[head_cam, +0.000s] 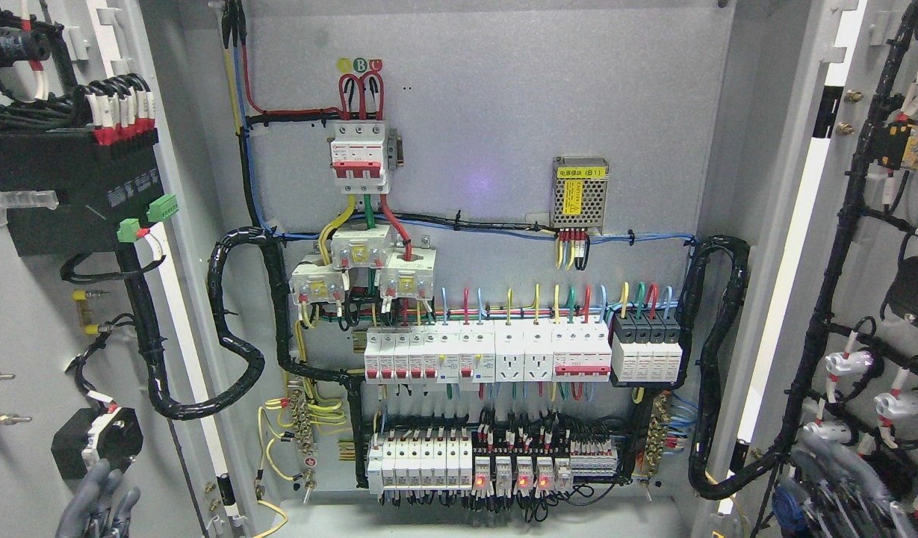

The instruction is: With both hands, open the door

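In the head view, the electrical cabinet stands open. The left door fills the left edge of the frame and the right door fills the right edge. Both are swung outward toward the camera, with their long axis vertical and their inner faces showing cable bundles.

The left hand appears at the lower left corner, against the inner face of the left door. Its grey fingers are spread and hold nothing, and the wrist is cut off by the bottom edge. The right hand is at the lower right, blurred. I cannot tell its state.

Between the doors, the back panel carries a red-white main breaker at upper center, a small power supply to its right, and rows of circuit breakers lower down. Thick black cable looms curve at both sides.
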Robot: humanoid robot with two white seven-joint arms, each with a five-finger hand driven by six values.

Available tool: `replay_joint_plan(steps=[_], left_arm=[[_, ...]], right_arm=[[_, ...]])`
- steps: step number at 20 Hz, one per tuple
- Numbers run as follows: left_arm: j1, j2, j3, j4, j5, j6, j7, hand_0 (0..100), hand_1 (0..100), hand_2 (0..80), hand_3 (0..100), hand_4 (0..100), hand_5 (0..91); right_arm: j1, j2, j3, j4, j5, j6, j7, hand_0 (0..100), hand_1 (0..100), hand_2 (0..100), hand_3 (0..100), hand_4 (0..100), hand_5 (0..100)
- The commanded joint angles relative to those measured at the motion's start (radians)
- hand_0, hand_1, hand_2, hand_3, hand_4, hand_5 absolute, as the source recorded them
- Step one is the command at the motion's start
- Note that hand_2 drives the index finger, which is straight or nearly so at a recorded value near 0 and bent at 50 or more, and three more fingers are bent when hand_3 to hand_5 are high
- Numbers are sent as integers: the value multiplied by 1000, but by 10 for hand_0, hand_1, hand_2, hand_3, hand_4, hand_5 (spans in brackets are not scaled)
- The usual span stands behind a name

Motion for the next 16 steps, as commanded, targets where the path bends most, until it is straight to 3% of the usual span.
replay_joint_plan(steps=[1,4,8,16], left_arm=[[0,120,124,98,55,-898,0,120,556,0,0,0,0],[-1,127,138,141,63,-898,0,120,556,0,0,0,0],[-32,207,147,285,84,-895,0,120,556,0,0,0,0],[-182,301,171,492,128,-883,0,120,556,0,0,0,0]], right_arm=[[41,13,-140,23,-47,1,-6,56,143,0,0,0,0],[65,14,-157,21,-48,1,-4,56,143,0,0,0,0],[90,20,-178,21,-73,1,-6,56,143,0,0,0,0],[96,19,-196,30,-125,4,-6,56,143,0,0,0,0]])
